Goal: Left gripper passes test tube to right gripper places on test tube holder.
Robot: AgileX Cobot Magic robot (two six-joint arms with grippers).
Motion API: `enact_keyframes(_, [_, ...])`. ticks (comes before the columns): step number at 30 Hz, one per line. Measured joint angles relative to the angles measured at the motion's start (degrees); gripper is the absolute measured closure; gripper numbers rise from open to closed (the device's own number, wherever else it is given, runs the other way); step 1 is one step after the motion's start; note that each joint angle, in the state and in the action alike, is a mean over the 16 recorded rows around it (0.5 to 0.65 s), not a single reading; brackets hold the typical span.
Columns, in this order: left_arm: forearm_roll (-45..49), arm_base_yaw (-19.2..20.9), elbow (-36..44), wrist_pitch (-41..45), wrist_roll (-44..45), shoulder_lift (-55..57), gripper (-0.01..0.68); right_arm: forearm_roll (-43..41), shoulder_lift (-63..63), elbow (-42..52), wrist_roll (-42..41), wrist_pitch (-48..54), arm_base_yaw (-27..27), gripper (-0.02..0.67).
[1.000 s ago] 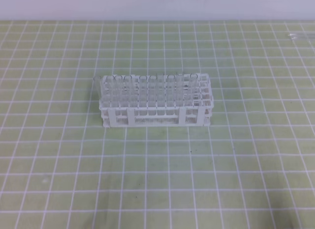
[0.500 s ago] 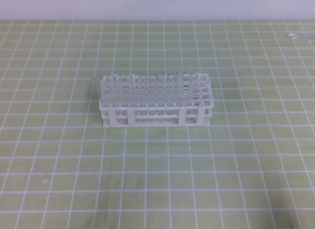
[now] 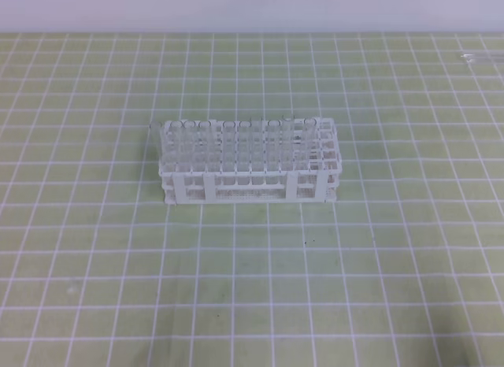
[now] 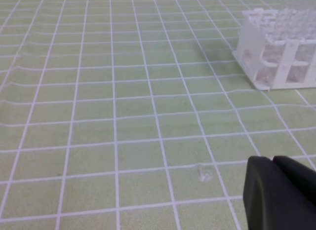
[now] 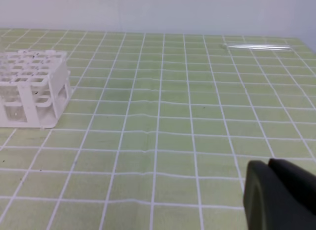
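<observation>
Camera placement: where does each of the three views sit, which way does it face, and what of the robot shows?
Exterior high: above the front, looking down at the rack mid-mat; no robot visible.
Left wrist: low over the mat, facing the rack at upper right; shut left claw at bottom.
Right wrist: low, facing the back wall; rack at left, loose tube far right; shut right claw at bottom.
All share the rack.

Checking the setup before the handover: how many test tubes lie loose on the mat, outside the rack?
1: a test tube lying flat at the mat's far right edge. The white test tube rack holds others, too blurred to count.
</observation>
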Motion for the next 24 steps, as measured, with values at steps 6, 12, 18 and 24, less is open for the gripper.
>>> enact_keyframes(6, [-0.01,0.0,-0.16,0.19,0.03,0.21,0.675,0.0,0.03,0.0,0.0,0.0,0.0,0.665])
enact_keyframes(12, [-0.01,0.0,-0.23,0.29,0.04,0.41,0.675,0.02,0.05,0.0,0.0,0.0,0.0,0.665])
enact_keyframes(18, [-0.02,0.0,-0.39,0.36,0.04,0.62,0.675,0.05,0.05,0.0,0.0,0.0,0.0,0.665])
enact_keyframes(24, [-0.02,0.0,-0.31,0.24,0.04,0.52,0.675,0.07,0.05,0.0,0.0,0.0,0.0,0.665])
